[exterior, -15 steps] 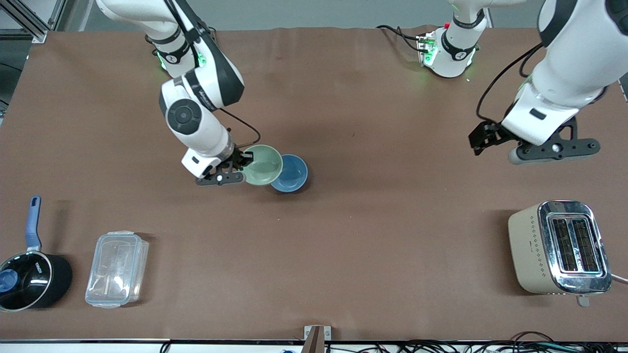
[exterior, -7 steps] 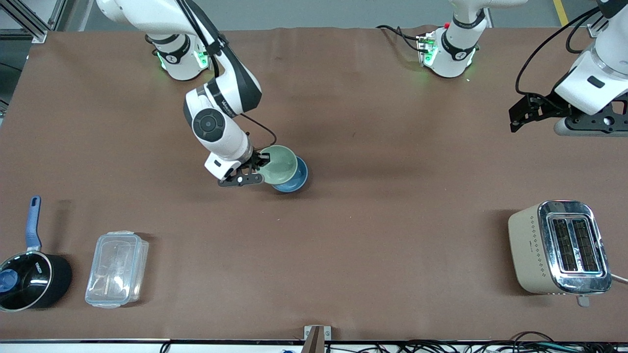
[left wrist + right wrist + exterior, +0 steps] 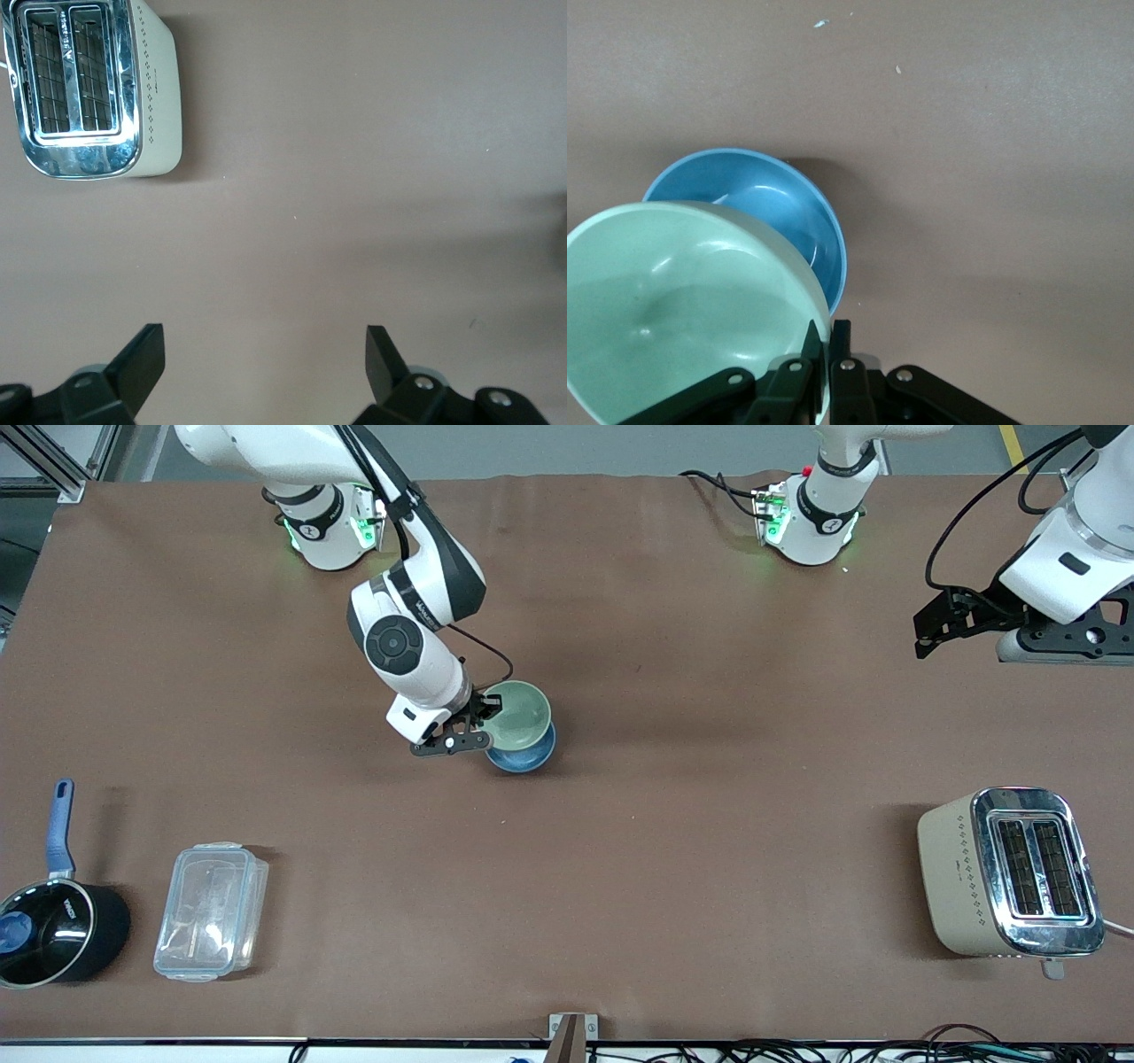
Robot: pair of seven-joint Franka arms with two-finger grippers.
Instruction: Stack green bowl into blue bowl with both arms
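I'm working in a robotics lab: two white arms are bolted at the edge of a brown-matted tabletop (image 3: 673, 850), aluminium framing (image 3: 53, 460) stands in one corner, loose cables (image 3: 886, 1050) trail below, and kitchen props, a toaster (image 3: 1010, 872) and saucepan (image 3: 53, 921), sit staged.

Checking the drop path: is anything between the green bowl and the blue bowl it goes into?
Nothing visible. The right tool holds the pale mint-green round bowl by its rim, over the sky-blue round bowl, whose inside shows empty in the right wrist view.
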